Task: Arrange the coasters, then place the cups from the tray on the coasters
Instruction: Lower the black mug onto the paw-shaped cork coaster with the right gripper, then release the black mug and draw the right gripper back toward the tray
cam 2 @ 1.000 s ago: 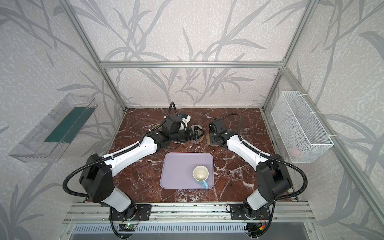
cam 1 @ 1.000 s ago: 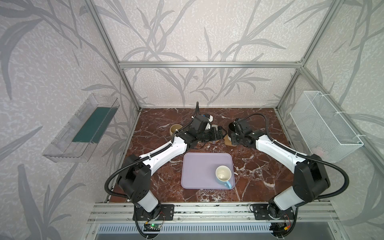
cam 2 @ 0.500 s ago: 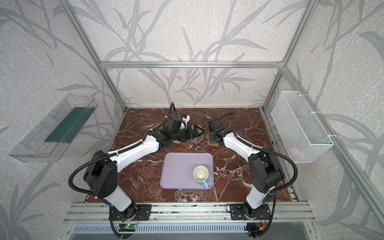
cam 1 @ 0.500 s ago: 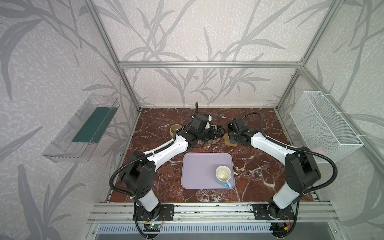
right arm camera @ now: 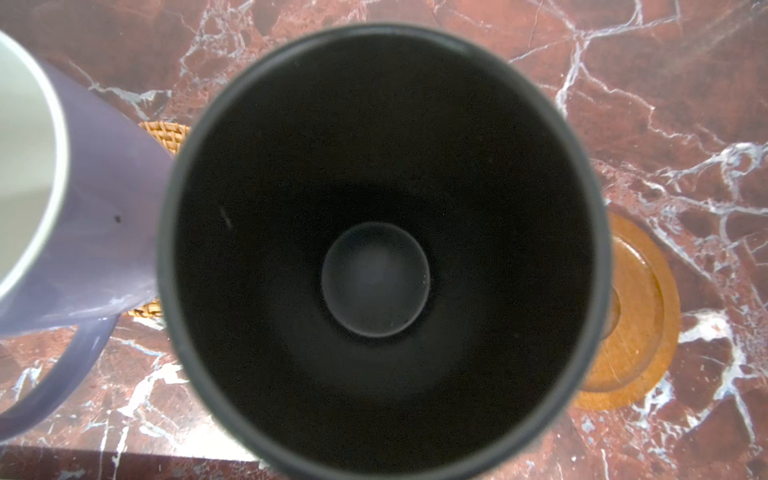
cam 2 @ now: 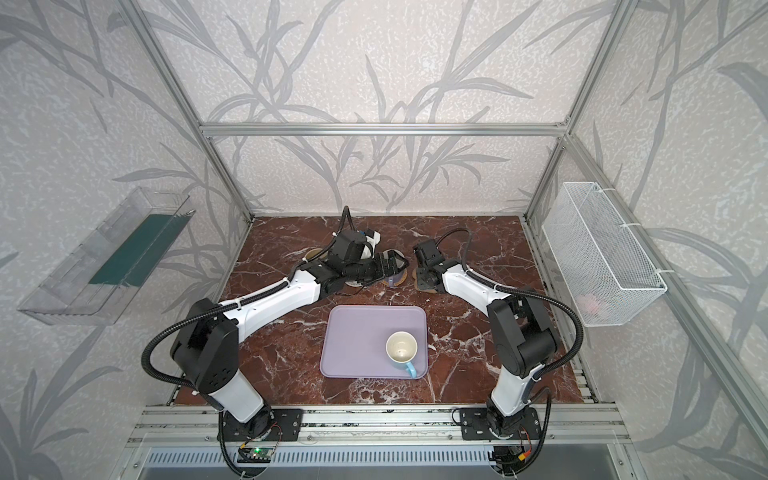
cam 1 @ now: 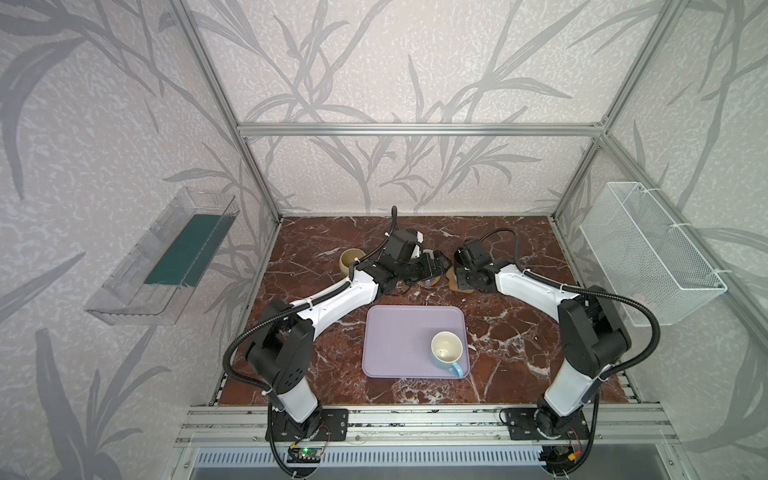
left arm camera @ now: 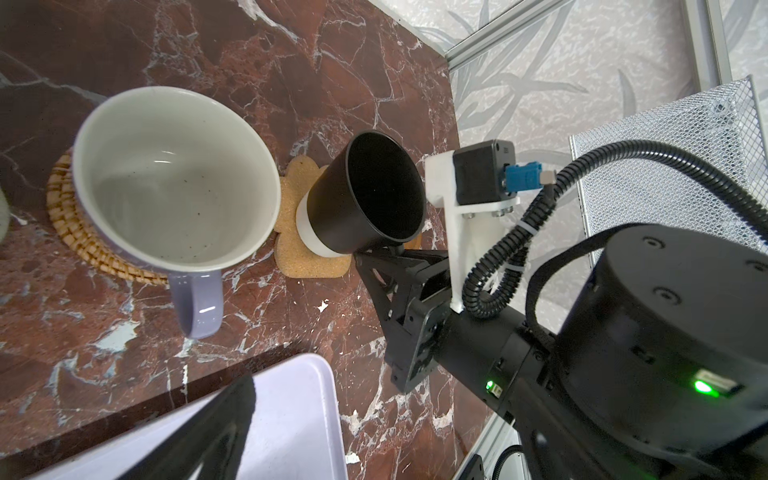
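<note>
Where the row of mugs crosses the middle of the marble tabletop point(cam 1: 519, 332), both arms are seen reaching inward from the near rail. Right gripper point(left arm camera: 371, 252): jaws closed narrowly against the near side of the black mug point(left arm camera: 365, 199), whose handle is hidden. The mug's pale base is set on the paw-shaped cork coaster point(left arm camera: 299, 259), whose lobes show past the base. Left gripper point(cam 1: 436, 266): jaws spread wide, nothing held, hovering by the lilac mug point(left arm camera: 174, 174), with the one visible finger point(left arm camera: 208, 428) apart from it. That mug is stood on the rattan coaster point(left arm camera: 79, 232), handle turned toward the tray point(cam 1: 399, 345), and a strip of bare marble shows between handle and tray rim. An amber round coaster point(right arm camera: 636, 316) lies bare just beside the black mug, partly hidden by it. The light blue mug point(cam 1: 446, 351) is placed in the tray's near right corner, close to the rim, handle pointing at that corner. A beige mug point(cam 1: 351, 259) is seen left of the left arm. Open marble is found right of the tray and along the back wall. The wire basket point(cam 1: 648, 253) and clear bin point(cam 1: 166, 257) are mounted on the side walls, off the surface.
</note>
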Tool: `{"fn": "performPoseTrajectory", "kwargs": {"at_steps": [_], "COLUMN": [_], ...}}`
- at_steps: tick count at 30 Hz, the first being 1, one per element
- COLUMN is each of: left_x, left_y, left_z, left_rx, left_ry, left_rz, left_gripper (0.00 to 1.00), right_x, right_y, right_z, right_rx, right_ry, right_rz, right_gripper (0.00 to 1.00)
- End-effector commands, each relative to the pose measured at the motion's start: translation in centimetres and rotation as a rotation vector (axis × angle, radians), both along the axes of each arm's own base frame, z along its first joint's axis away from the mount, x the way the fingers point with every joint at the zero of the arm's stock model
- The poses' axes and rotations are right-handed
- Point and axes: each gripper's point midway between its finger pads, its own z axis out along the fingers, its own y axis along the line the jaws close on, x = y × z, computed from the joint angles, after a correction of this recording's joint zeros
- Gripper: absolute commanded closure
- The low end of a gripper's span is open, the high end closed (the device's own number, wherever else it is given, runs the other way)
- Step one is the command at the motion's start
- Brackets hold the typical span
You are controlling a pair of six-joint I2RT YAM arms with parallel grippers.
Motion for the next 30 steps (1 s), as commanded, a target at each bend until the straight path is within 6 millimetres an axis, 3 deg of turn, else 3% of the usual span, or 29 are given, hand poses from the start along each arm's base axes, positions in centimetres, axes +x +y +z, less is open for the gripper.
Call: {"fn": "performPoseTrajectory", "kwargs": {"at_steps": [1,12,16,24,25,28,29,30], "left_x": [0.5,0.1,0.1,-0.2,-0.3,-0.5,-0.5,-0.6], "left_y": [0.0,0.4,1.2,1.0,1.0,1.1,1.2,1.3], "left_z": [0.8,0.7,0.5,0.3,0.4,0.5,0.6,0.6], "left_rx": [-0.013,-0.019,-0.02,-0.032,-0.034,-0.037,-0.04,-0.042], "left_ry": [-0.02,-0.015,-0.037,-0.022,-0.022,-0.021,-0.02,-0.017], "left_rz": [0.016,0.02,0.058,0.037,0.037,0.035,0.036,0.038], "left_gripper": [0.01,0.02,0.01,0.01,0.01,0.01,0.01,0.01], "right_x": [1.0,-1.7,-2.3,-3.0,-3.0,-3.3,-3.5,-3.6], "right_y": [-0.1,-0.5,-0.4,-0.3,-0.1,0.3,0.5,0.7], "right_z": [1.3,-1.6,-1.9,-2.1,-0.9,-0.4,0.0,0.3], "right_rx": [0.036,0.056,0.048,0.054,0.076,0.124,0.143,0.16], "right_ry": [-0.068,0.011,0.05,0.084,0.057,0.031,0.023,0.014], "right_rz": [-0.04,-0.038,-0.019,-0.011,-0.008,0.006,0.019,0.028], "right_gripper": [1.0,1.0,0.76,0.58,0.54,0.33,0.13,0.01]}}
